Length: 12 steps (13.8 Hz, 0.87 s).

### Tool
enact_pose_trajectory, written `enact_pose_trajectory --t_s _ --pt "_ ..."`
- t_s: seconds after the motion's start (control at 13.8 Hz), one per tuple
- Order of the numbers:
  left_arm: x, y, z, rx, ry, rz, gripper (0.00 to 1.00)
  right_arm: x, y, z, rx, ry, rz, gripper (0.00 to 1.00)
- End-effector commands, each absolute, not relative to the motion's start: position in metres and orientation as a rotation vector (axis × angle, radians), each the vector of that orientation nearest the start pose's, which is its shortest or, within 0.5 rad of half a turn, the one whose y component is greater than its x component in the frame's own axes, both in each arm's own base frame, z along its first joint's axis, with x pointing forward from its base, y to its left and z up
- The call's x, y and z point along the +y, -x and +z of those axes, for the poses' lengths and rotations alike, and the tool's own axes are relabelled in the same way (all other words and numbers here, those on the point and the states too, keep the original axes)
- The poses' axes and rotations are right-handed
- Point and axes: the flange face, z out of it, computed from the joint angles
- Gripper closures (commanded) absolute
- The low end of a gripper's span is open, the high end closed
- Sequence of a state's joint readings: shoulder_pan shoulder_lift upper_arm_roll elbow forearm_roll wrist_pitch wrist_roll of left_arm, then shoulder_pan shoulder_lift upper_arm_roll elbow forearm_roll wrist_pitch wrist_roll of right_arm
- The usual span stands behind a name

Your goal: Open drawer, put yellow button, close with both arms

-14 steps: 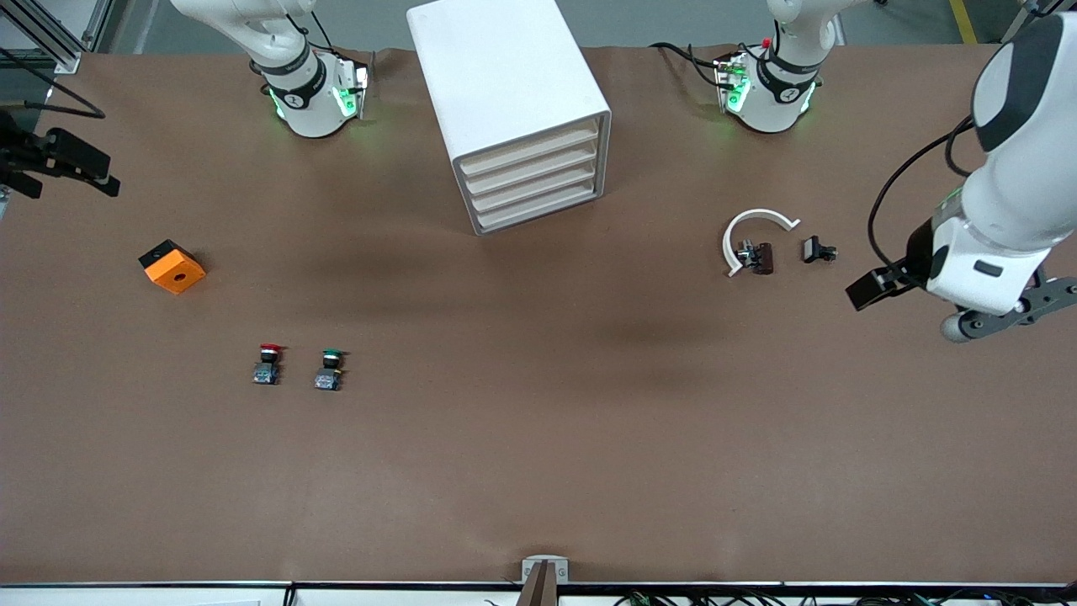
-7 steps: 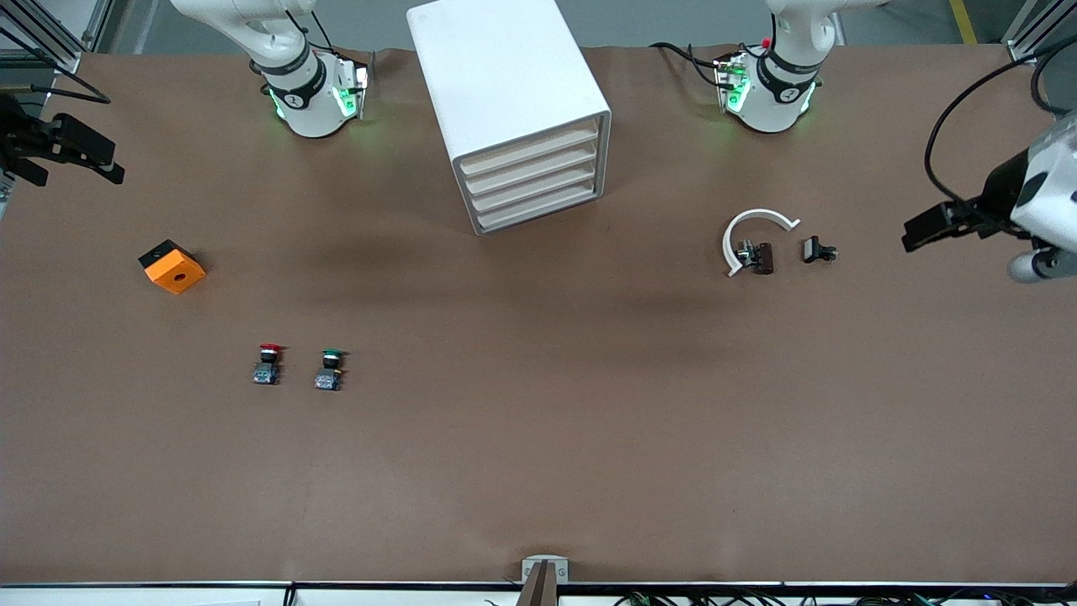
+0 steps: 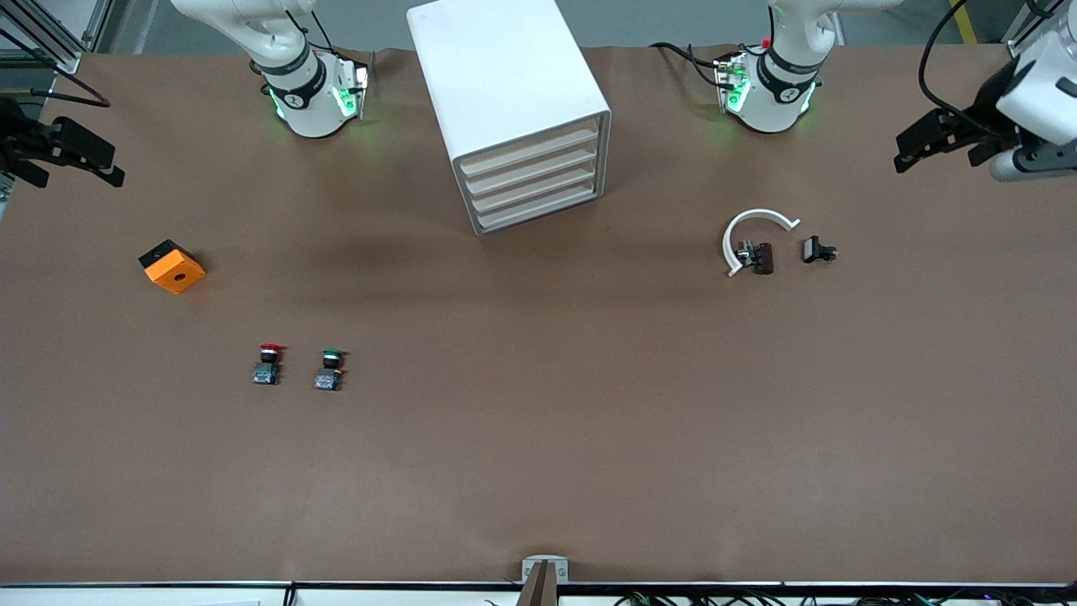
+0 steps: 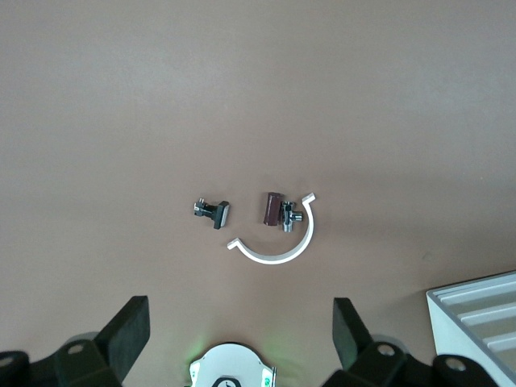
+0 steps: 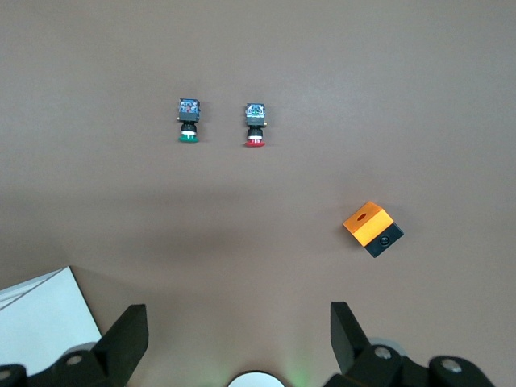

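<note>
The white cabinet (image 3: pixel 513 101) stands between the two arm bases. Its four cream drawer fronts (image 3: pixel 533 179) all sit flush and shut. The yellow button shows in the front and right wrist views. My left gripper (image 3: pixel 938 154) hangs open and empty over the left arm's end of the table; in the left wrist view (image 4: pixel 239 330) its black fingers (image 4: pixel 129 326) stand wide apart. My right gripper (image 3: pixel 71 168) hangs open and empty over the right arm's end of the table; in the right wrist view (image 5: pixel 239 326) its fingers (image 5: pixel 129 330) are also wide apart.
A red-capped button (image 3: pixel 267 364) and a green-capped button (image 3: pixel 329 369) stand side by side, nearer the front camera. The yellow button lies toward the right arm's end. A white curved piece (image 3: pixel 751 227), a brown part (image 3: pixel 761 257) and a small black part (image 3: pixel 816 250) lie toward the left arm's end.
My left arm has swung up and back, its gripper moving from over the table beside the small parts toward the table's corner by the left arm's base. My right gripper shifted slightly.
</note>
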State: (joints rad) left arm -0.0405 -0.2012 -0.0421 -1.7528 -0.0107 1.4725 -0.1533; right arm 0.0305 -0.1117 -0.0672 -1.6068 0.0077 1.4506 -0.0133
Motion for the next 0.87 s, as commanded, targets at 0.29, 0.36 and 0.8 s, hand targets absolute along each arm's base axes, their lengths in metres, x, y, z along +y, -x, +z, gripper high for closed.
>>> enact_pose_trajectory --t_s 0.29,0.36,0.8 --pt "-0.055 -0.471 0.636 -0.053 3.127 0.083 0.0 -0.023 -0.503 0.664 0.098 3.103 0.007 0.0" --pt "-0.055 -0.473 0.639 -0.055 3.127 0.075 0.0 -0.022 -0.503 0.665 0.095 3.103 0.002 0.0" --pt "-0.052 -0.489 0.644 -0.063 3.103 0.063 0.0 -0.022 -0.503 0.665 0.093 3.105 0.002 0.0"
